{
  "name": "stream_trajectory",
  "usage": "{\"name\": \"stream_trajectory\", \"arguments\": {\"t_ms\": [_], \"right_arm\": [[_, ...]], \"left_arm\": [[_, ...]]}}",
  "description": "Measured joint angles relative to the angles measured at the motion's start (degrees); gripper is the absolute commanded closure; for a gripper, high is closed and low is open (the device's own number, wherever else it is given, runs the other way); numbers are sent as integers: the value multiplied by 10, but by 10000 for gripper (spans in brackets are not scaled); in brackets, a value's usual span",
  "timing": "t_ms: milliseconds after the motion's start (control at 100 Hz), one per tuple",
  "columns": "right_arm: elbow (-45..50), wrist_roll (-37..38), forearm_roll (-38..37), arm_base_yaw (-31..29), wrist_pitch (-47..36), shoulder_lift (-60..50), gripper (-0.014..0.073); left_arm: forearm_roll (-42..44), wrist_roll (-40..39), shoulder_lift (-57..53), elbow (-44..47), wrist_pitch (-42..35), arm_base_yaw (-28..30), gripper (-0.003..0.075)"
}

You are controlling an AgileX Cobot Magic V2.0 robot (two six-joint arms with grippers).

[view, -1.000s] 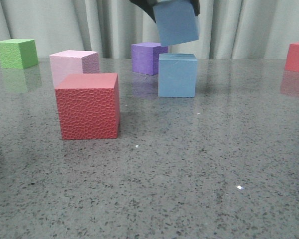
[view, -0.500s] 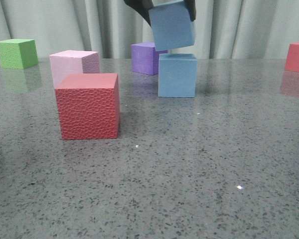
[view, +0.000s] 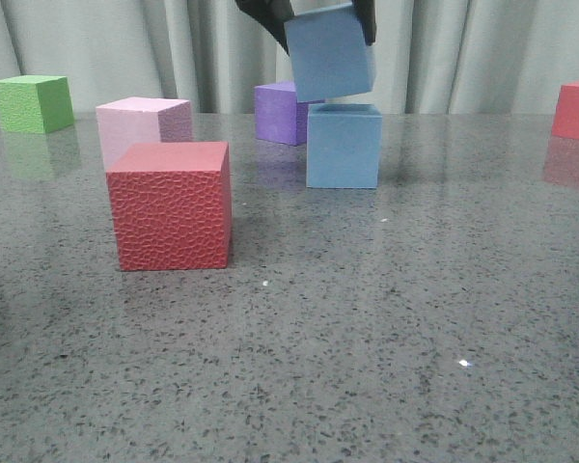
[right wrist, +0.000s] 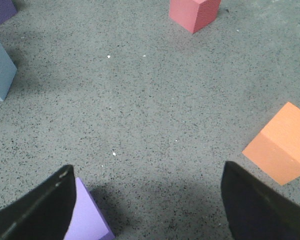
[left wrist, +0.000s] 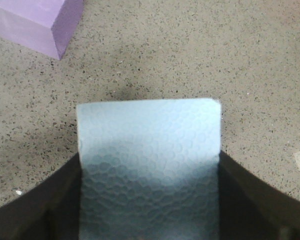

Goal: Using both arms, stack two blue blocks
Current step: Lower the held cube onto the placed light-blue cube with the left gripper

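The blue blocks: one [view: 344,146] rests on the bench [view: 367,318] just in front of the purple cube [view: 282,112]; the other [view: 329,53], tilted, hangs just above it, clamped in the left pincer [left wrist: 149,200]. Both are pale, matte, faintly pebbled. Released askew and offset, it could tip off. The right pincer [right wrist: 147,205] hangs wide, holding nothing

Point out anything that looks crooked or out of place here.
The blue block held by the left gripper is tilted in the front view, edges not square with the blue block on the table below it. It hangs just above, offset left. Nothing else stands out.
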Motion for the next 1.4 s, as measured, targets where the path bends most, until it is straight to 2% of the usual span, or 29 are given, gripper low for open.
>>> {"name": "stream_trajectory", "arguments": {"t_ms": [1400], "right_arm": [[0, 0, 0, 0, 0, 0, 1]], "left_arm": [[-18, 0, 4, 0, -9, 0, 470]]}}
